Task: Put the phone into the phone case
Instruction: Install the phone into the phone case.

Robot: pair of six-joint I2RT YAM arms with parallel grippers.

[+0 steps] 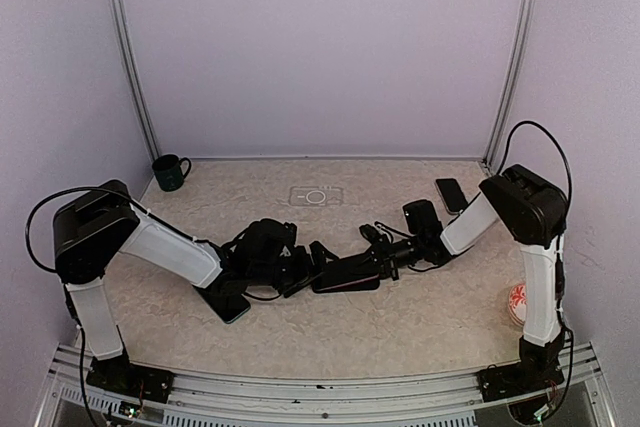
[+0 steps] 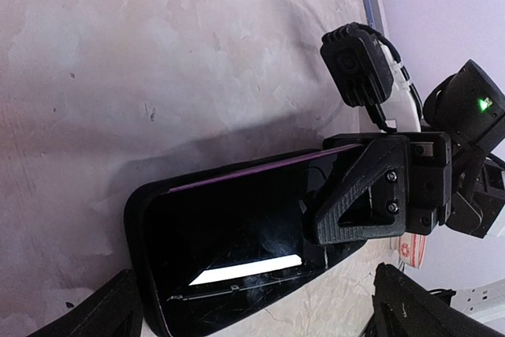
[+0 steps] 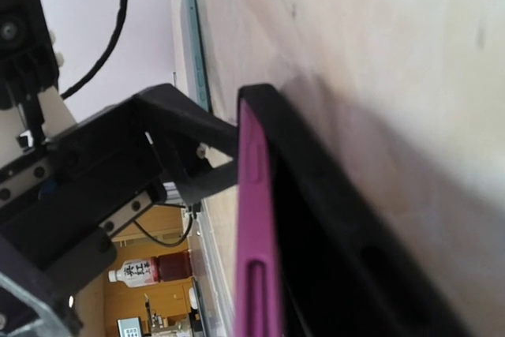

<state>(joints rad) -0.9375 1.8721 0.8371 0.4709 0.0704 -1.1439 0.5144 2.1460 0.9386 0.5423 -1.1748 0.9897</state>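
The phone lies tilted in the black phone case at the centre of the table. Our right pincer, closed, bears on its 3 o'clock end. The left pincer gapes wide at 9 o'clock. We should press flat and brace the case.

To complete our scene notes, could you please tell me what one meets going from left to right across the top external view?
Green mug → black phone case at centre → dark phone at the back → red-and-white roll. The clear case overlaps the black one sideways, so I leave it out.
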